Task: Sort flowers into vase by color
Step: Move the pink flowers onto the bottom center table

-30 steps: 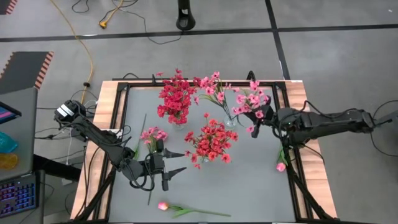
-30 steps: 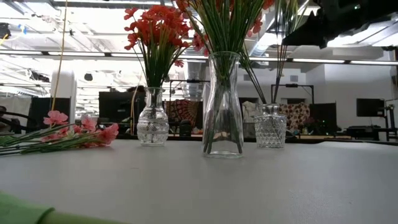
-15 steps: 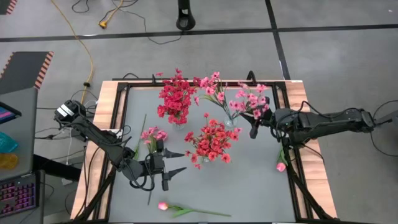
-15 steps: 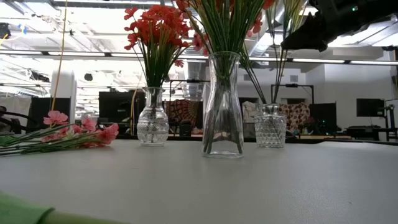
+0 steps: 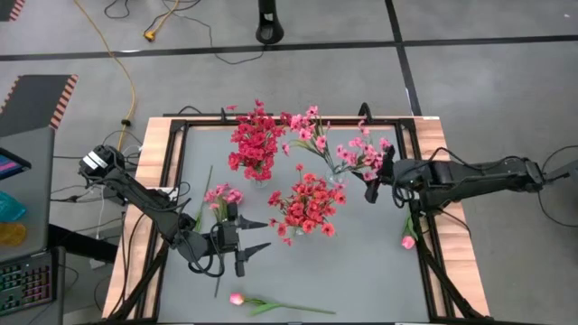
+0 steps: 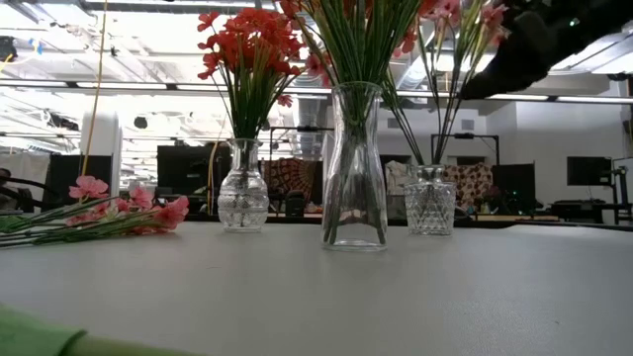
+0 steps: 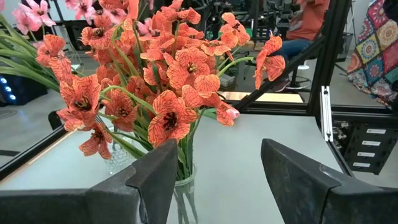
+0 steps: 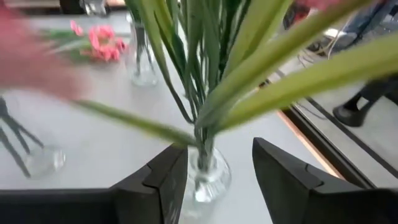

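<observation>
Three glass vases stand mid-table. The far one (image 5: pixel 256 174) holds crimson flowers (image 5: pixel 255 140), the middle one red flowers (image 5: pixel 307 203), and the small cut-glass vase (image 6: pixel 430 201) light pink sprays (image 5: pixel 357 152). My right gripper (image 5: pixel 381 171) is open just right of the pink sprays, its fingers on either side of the stems (image 8: pixel 202 118) without touching them. My left gripper (image 5: pixel 253 235) waits open at the near left, facing the red flowers (image 7: pixel 155 93). A pink spray (image 5: pixel 221 194) lies flat on the table beside it. Tulip buds lie near the front edge (image 5: pixel 237 298) and at the right edge (image 5: pixel 408 241).
The table's black frame (image 5: pixel 424 244) runs under my right arm, with wooden boards outside it. A tall clear vase (image 6: pixel 354 168) stands nearest the low camera. Bare grey tabletop lies at the near right (image 5: pixel 361 271).
My right gripper has opened and let go of the light pink spray, then drawn back slightly toward the table's right edge. The spray has dropped lower into the small vase and leans there, its blossoms now lower against the gripper.
</observation>
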